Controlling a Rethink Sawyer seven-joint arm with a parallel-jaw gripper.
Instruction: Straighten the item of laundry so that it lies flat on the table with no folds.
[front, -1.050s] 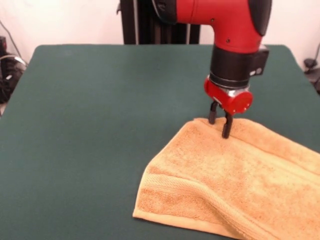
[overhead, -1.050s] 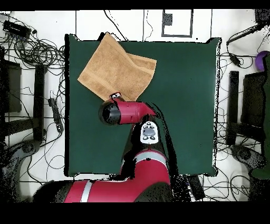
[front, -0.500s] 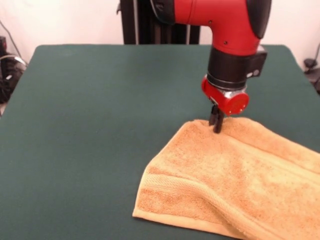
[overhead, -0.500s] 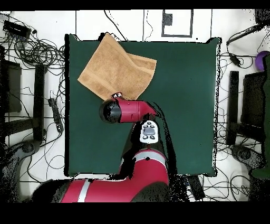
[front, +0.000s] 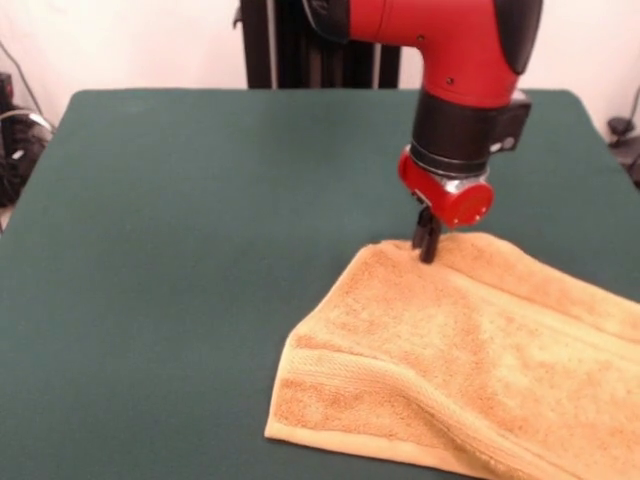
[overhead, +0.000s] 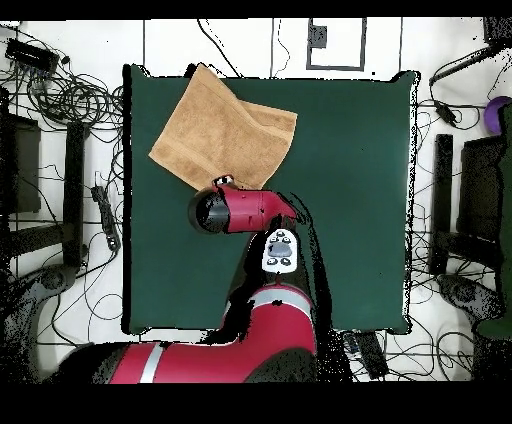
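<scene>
The pincer (front: 428, 246), its fingers pressed together on the far edge of the folded orange towel (front: 470, 365) lying on the green desk (front: 200, 220), seems mid-grasp; next likely comes dragging that edge along the desk to straighten it.

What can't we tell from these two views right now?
- Towel, front view: its right and near parts are cut off by the picture's edges, so its full shape and folds there are unknown.
- Towel corner under the gripper, overhead view: hidden by the arm's wrist.
- Grip: the fingers look shut at the towel's far corner, but whether cloth is pinched between them is too small to confirm.
- White tag: not visible in either view.
</scene>
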